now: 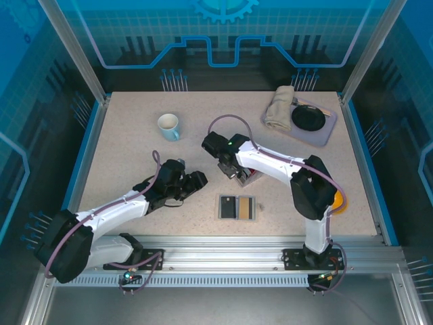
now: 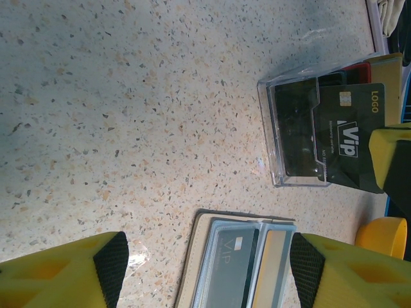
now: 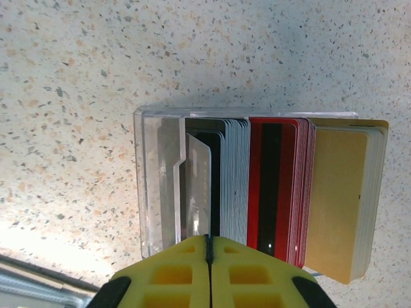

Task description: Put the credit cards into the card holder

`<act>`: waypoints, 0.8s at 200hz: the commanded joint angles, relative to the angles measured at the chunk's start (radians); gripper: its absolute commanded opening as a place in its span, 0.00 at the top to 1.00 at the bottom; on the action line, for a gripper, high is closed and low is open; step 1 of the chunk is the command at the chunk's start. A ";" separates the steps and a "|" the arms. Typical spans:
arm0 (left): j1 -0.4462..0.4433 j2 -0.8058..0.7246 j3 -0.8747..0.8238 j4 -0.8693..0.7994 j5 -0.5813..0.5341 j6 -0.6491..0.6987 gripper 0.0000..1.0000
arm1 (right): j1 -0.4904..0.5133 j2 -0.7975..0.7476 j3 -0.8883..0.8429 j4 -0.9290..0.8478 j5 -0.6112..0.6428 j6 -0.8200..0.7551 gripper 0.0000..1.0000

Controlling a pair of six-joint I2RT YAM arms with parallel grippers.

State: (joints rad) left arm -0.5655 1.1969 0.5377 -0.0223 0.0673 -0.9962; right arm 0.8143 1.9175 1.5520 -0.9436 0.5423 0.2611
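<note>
Two cards (image 2: 234,269), one dark and one tan, are seen lying in the opened holder (image 2: 191,256). It is laid on the tabletop (image 2: 128,128) just ahead of the left gripper (image 2: 209,269), between its widely parted fingers. More cards, black, red and tan, are stood on edge in a clear box (image 3: 151,179) directly beneath the right gripper (image 3: 207,242). Its jaws are pressed fully together at the edge of the front black card (image 2: 347,115); whether that card is pinched cannot be told.
</note>
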 commanded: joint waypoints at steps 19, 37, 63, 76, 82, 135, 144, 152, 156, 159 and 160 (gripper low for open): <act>0.007 0.006 0.035 -0.025 0.022 0.005 0.29 | -0.046 -0.092 -0.021 -0.014 -0.110 0.034 0.98; 0.007 0.007 0.044 -0.019 0.036 0.009 0.29 | -0.074 -0.133 -0.036 0.005 -0.181 0.048 0.98; 0.023 0.015 0.056 0.028 0.105 0.007 0.29 | -0.131 -0.207 -0.063 0.038 -0.348 0.080 0.98; 0.042 0.021 0.057 0.082 0.168 -0.005 0.28 | -0.175 -0.262 -0.096 0.078 -0.470 0.109 0.98; 0.051 0.025 0.059 0.113 0.199 -0.012 0.26 | -0.199 -0.293 -0.115 0.100 -0.533 0.126 0.99; 0.104 0.096 0.107 0.416 0.438 -0.139 0.19 | -0.398 -0.497 -0.282 0.355 -1.035 0.331 0.99; 0.104 0.112 0.125 0.462 0.461 -0.162 0.18 | -0.415 -0.511 -0.293 0.373 -1.074 0.351 0.99; 0.104 0.127 0.141 0.504 0.481 -0.179 0.17 | -0.428 -0.521 -0.302 0.391 -1.113 0.369 0.99; 0.104 0.135 0.148 0.519 0.488 -0.189 0.17 | -0.431 -0.523 -0.306 0.403 -1.132 0.377 0.99; 0.105 0.139 0.154 0.530 0.491 -0.193 0.17 | -0.434 -0.523 -0.308 0.408 -1.142 0.383 0.99; 0.105 0.141 0.156 0.533 0.493 -0.195 0.17 | -0.435 -0.525 -0.309 0.410 -1.146 0.384 0.99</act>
State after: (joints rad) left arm -0.4702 1.3022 0.6312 0.3264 0.4370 -1.1149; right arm 0.4042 1.4174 1.2724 -0.6460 -0.3714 0.5446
